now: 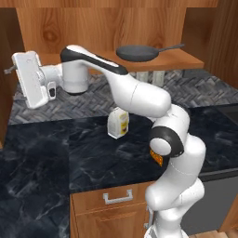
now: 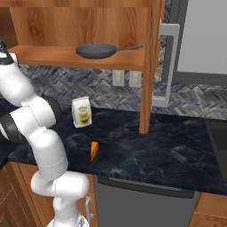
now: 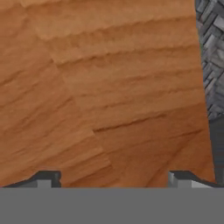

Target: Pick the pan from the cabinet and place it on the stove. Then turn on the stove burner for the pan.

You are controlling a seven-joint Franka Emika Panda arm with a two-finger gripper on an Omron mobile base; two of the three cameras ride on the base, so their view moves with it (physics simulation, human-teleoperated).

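1. Left base view: the pan (image 1: 136, 52) sits flat on the open cabinet's shelf (image 1: 186, 59), handle pointing right, with nothing gripping it. The white arm reaches away to the left, its hand turned toward the wooden cabinet door (image 1: 7, 69) at that side.

2. Hand view: the gripper (image 3: 114, 178) faces brown wood at close range, finger tips (image 3: 47, 178) set wide apart with nothing between them. The wide spread suggests jaws made ready for a grasp not yet begun.

3. Right base view: the pan lies on the shelf above a small white-and-yellow carton (image 2: 82, 111) and an orange wedge (image 2: 94, 150) on the black marble counter (image 2: 168, 146). Left there, it is probably within reach from the front.

4. The pan is well apart from the gripper, off to the right, and the hand points away from it. The pick appears yet to come.
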